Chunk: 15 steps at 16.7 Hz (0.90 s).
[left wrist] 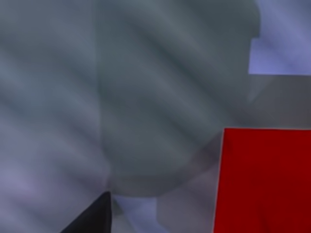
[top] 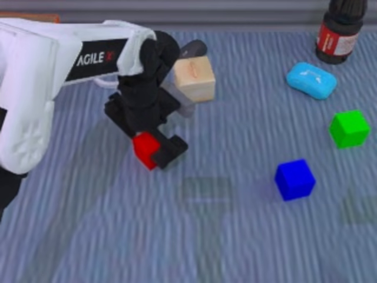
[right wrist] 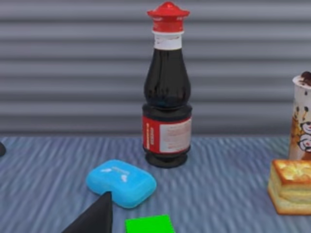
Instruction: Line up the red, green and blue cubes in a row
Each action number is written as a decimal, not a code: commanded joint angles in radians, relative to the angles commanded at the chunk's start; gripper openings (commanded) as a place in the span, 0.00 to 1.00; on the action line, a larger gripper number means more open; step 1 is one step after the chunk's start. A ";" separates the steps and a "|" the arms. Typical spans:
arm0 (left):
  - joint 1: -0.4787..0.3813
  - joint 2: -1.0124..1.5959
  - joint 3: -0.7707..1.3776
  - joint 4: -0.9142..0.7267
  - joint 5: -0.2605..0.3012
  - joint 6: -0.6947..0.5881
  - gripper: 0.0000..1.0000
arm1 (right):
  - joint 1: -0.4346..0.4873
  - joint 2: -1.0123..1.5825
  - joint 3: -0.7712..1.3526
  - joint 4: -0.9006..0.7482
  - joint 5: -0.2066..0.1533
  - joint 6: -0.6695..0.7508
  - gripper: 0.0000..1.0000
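Red cube [top: 144, 148] half hidden in left pincer [top: 152, 151], right arm unseen

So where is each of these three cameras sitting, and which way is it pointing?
Top view: above the table, looking down; shows the left arm with its left gripper on the red cube, plus the green cube and blue cube.
Left wrist view: on the left arm, close on the red cube; one dark fingertip shows.
Right wrist view: on the right arm, facing the sauce bottle and soap bar; one fingertip shows.
Shared: top and left wrist views both show the red cube.
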 joint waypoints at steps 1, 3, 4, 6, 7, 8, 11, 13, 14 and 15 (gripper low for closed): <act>0.000 0.000 0.000 0.000 0.000 0.000 0.77 | 0.000 0.000 0.000 0.000 0.000 0.000 1.00; 0.000 0.000 0.000 0.000 0.000 0.000 0.62 | 0.000 0.000 0.000 0.000 0.000 0.000 1.00; 0.000 0.000 0.000 0.000 0.000 0.000 0.55 | 0.000 0.000 0.000 0.000 0.000 0.000 1.00; 0.000 0.000 0.000 0.000 0.000 0.000 0.40 | 0.000 0.000 0.000 0.000 0.000 0.000 1.00; 0.000 0.000 0.000 0.000 0.000 0.000 0.32 | 0.000 0.000 0.000 0.000 0.000 0.000 1.00; 0.000 0.000 0.000 0.000 0.000 0.000 0.25 | 0.000 0.000 0.000 0.000 0.000 0.000 1.00; 0.000 0.000 0.000 0.000 0.000 0.000 0.02 | 0.000 0.000 0.000 0.000 0.000 0.000 1.00; 0.000 0.000 0.000 0.000 0.000 0.000 0.00 | 0.000 0.000 0.000 0.000 0.000 0.000 1.00; 0.000 0.000 0.000 0.000 0.000 0.000 0.00 | 0.000 0.000 0.000 0.000 0.000 0.000 1.00; 0.000 0.000 0.000 0.000 0.000 0.000 0.00 | 0.000 0.000 0.000 0.000 0.000 0.000 1.00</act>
